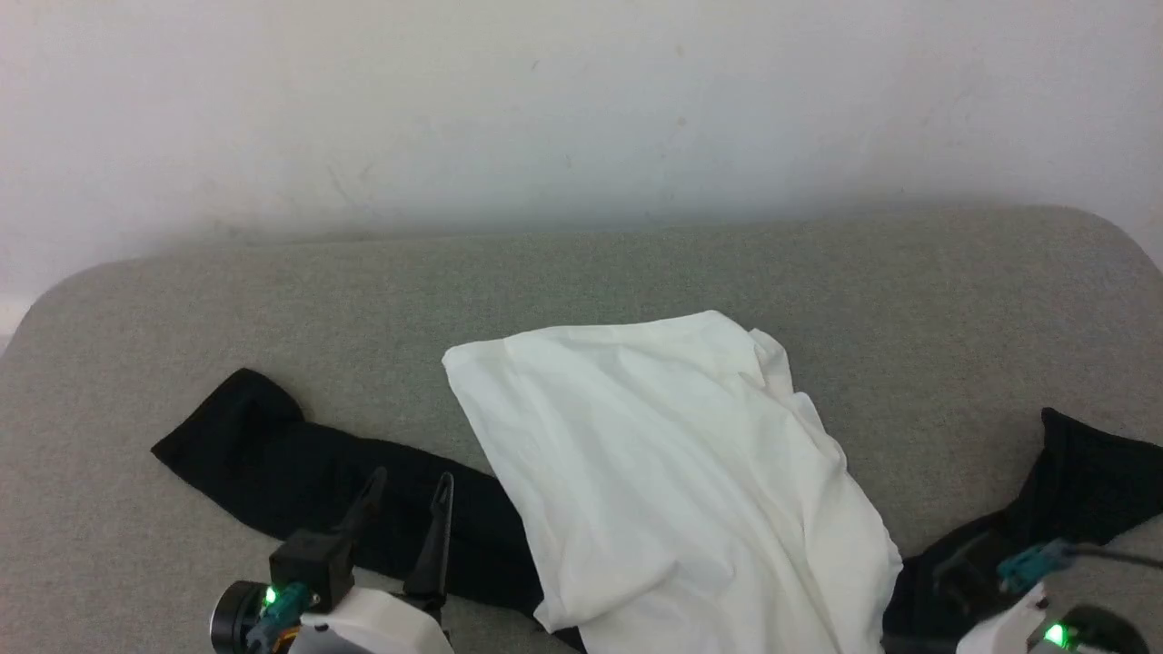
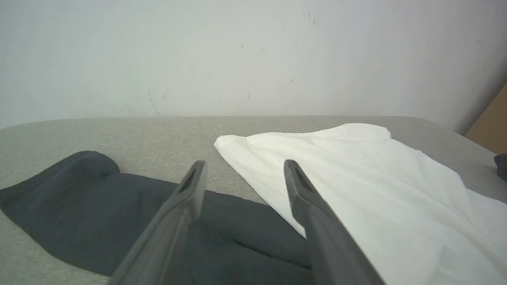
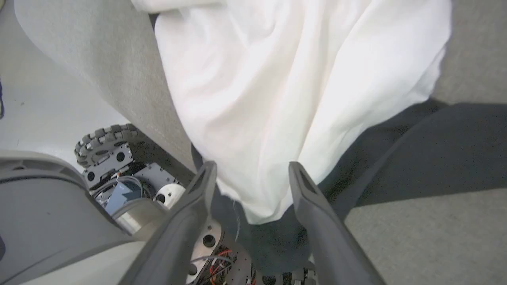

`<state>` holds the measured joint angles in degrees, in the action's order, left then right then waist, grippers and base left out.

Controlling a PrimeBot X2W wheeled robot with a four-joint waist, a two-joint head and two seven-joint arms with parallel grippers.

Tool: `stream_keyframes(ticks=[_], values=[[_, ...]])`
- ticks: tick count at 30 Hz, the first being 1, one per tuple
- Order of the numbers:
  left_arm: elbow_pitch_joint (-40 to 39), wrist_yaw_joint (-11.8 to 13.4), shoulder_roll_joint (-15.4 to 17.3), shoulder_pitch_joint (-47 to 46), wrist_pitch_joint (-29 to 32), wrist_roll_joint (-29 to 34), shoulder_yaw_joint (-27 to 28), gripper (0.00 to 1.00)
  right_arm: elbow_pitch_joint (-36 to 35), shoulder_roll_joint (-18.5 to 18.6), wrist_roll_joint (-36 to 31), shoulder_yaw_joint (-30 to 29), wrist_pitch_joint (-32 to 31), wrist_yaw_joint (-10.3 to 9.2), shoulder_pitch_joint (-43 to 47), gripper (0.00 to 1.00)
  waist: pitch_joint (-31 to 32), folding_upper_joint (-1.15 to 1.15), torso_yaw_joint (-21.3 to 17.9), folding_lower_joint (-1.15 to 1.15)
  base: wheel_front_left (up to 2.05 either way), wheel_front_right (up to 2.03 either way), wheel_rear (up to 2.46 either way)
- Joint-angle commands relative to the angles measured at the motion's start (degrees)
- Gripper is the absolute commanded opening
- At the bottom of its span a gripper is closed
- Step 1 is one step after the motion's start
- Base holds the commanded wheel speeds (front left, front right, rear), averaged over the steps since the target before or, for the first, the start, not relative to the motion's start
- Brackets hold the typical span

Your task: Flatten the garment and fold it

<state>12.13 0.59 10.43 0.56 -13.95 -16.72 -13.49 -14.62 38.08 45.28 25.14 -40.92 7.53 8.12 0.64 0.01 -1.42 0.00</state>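
1. Garment (image 1: 672, 472) is laid on the grey counter (image 1: 636, 272), white body wrinkled at centre, one black sleeve out to each side.
2. Left gripper (image 1: 409, 481) is held above the left sleeve (image 1: 300, 463), jaws parted, nothing gripped.
3. Right gripper (image 3: 252, 168) is held over the white hem at the near counter edge, jaws parted, empty.

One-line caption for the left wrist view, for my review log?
Left gripper, fingers apart, above the black sleeve of the garment, which lies rumpled on a grey surface.
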Motion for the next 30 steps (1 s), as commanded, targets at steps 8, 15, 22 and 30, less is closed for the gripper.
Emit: stream_keyframes(ticks=[8, 15, 22, 30], values=[[-0.1, -5.1, 2.6, -9.9, 13.7, -3.0, -2.6, 1.0, -1.9, -10.0, -6.4, -16.3, 13.7, -0.04, -6.1, 1.0, -5.2, -0.01, -3.4, 0.0, 0.0, 0.0, 0.0], [5.2, -7.4, 7.4, -22.3, 38.2, -9.3, -5.0, 1.0, -0.6, -20.6, -19.4, -22.3, 28.7, -0.04, -8.5, 1.0, -10.7, -0.01, -8.3, 0.0, 0.0, 0.0, 0.0], [12.8, -7.9, 13.3, -30.1, 56.4, -12.4, -8.1, 1.0, 0.9, -26.5, -24.0, -22.5, 37.5, -0.04, -9.8, 1.0, -14.3, -0.01, -12.7, 0.0, 0.0, 0.0, 0.0], [14.9, -8.0, 15.2, -32.8, 63.6, -17.4, -10.4, 1.0, 3.7, -28.1, -24.7, -21.2, 40.9, -0.04, -10.9, 1.0, -17.4, -0.01, -15.0, 0.0, 0.0, 0.0, 0.0]])
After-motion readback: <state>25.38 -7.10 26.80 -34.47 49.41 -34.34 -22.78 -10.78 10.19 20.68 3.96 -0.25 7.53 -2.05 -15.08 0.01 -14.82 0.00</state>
